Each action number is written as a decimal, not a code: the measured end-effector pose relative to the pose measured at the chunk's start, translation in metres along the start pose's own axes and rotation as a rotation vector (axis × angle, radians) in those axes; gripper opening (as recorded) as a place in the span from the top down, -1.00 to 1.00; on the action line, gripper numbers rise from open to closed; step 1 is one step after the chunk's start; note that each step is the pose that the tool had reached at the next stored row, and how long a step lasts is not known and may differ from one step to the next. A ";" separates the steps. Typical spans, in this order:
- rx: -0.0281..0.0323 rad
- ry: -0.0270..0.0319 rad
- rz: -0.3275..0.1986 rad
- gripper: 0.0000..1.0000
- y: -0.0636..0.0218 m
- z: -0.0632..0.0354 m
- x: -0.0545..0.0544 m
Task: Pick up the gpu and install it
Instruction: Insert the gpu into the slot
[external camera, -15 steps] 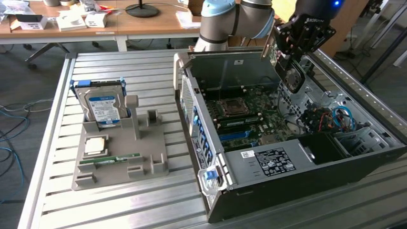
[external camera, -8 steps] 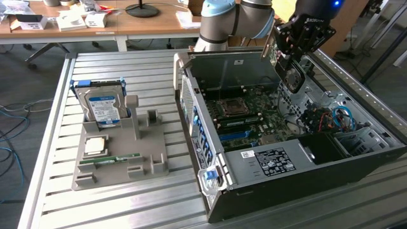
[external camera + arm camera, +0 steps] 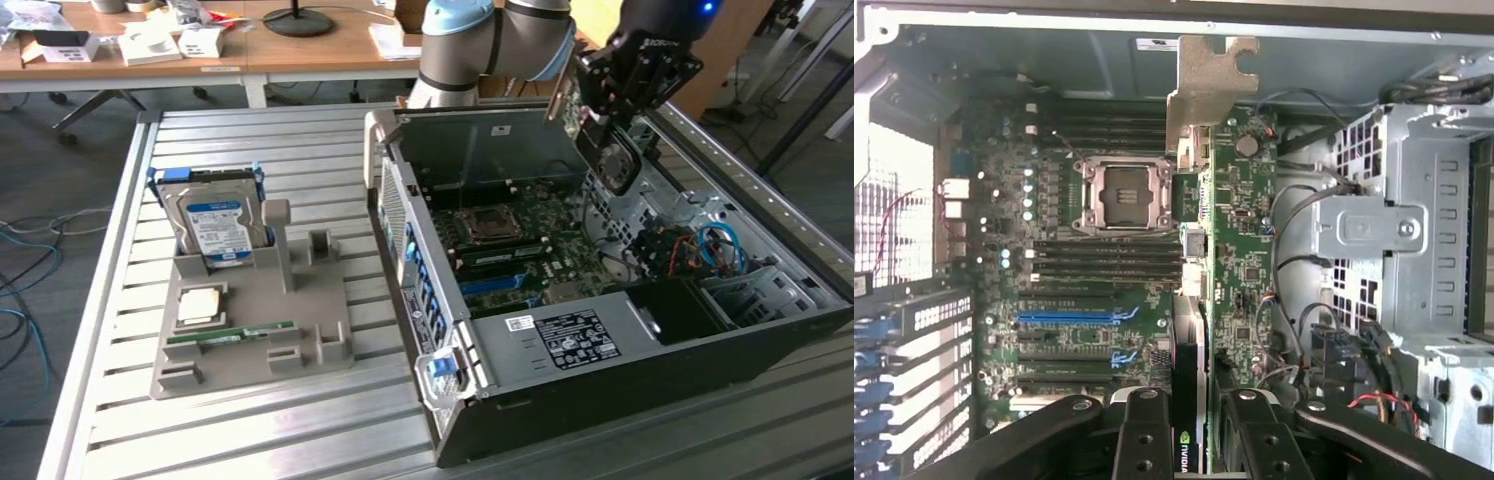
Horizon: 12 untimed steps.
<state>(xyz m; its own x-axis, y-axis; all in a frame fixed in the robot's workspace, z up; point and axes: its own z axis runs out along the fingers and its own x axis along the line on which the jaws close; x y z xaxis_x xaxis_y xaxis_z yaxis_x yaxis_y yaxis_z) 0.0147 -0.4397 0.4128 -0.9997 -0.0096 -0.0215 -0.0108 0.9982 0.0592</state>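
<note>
Here the hand [image 3: 611, 125] hangs over the far end of the open computer case [image 3: 641, 400], with its fingers [image 3: 1144, 435] closed on the gpu [image 3: 1189, 360]. The jaws stand at a middling width, one finger against each face of the card.

In the wrist view the card is seen edge-on. It runs away from the fingers across the motherboard [image 3: 1054, 250], and a green-and-black label sits right at the grip. Its pale metal bracket [image 3: 1209, 90] is at the far end, close to the case's inner wall. The card passes just beside the empty CPU socket [image 3: 1126, 195], and the blue expansion slots [image 3: 1076, 315] lie off to one side of it, nearer the hand. I cannot tell whether the card's edge touches any slot. On the other side of the card are the grey drive cage [image 3: 1414, 200] and loose black cables [image 3: 1294, 300].

In the exterior view the card is raised above the board, toward the exterior view's right.

To the exterior view's left, well apart from the case, a grey fixture [image 3: 307, 330] sits on the slatted metal counter [image 3: 227, 430]. It holds a hard drive [image 3: 218, 222] standing upright with a blue-white label, a square processor chip [image 3: 200, 303] lying flat, and a narrow green memory stick [image 3: 247, 332] just below the chip.
</note>
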 end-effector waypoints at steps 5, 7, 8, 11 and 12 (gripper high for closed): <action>-0.0016 0.0046 -0.077 0.47 0.0000 0.0001 0.000; -0.0022 0.0067 -0.113 0.47 0.0000 0.0001 0.000; -0.0026 0.0078 -0.130 0.47 0.0000 0.0001 0.000; -0.0031 0.0111 -0.184 0.47 0.0000 0.0001 0.000; -0.0033 0.0121 -0.202 0.47 -0.0001 0.0001 0.000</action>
<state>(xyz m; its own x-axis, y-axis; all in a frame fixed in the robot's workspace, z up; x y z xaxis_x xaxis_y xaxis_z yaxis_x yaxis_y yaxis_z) 0.0146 -0.4398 0.4127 -0.9774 -0.2101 -0.0212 -0.2110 0.9757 0.0582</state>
